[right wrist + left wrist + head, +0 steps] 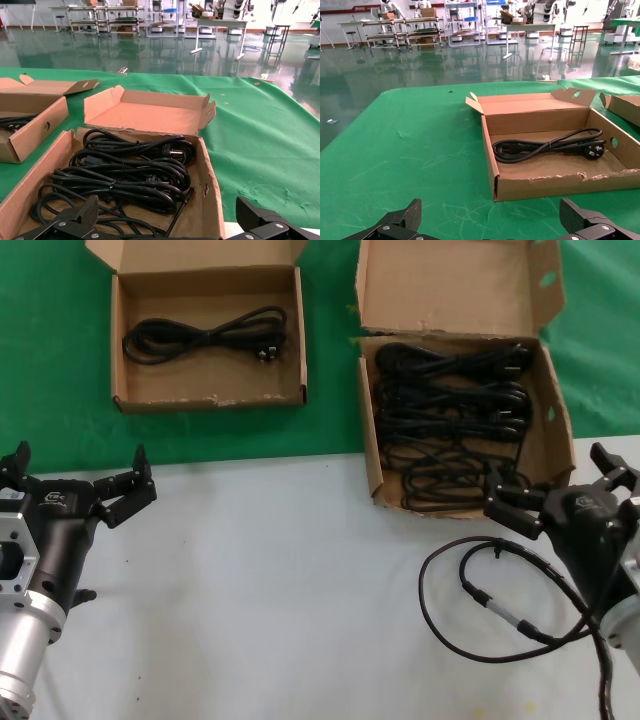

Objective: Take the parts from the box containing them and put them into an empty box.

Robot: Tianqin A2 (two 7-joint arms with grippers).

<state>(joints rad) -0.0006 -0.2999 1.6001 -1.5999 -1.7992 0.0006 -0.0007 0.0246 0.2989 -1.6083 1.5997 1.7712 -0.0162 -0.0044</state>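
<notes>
The larger, tall-lidded box (556,430) stands at the back right with several bundled black cords (450,420) piled inside. My right gripper (555,475) hovers open at that box's near edge with nothing between its fingers; in its wrist view the cords (125,170) lie just beyond the gripper (167,215). The smaller shallow box (210,390) sits at the back left and holds one cord (205,337). My left gripper (80,468) waits open over the white table's left side, well short of that box (545,187), whose cord (545,147) shows beyond the gripper (490,217).
The left box rests on a green cloth (60,360) behind the white table (280,580), the right box partly on the cloth and partly on the white table. A thicker black robot cable (480,600) with a white-banded connector loops on the table beside my right arm. A green gap (330,360) separates the boxes.
</notes>
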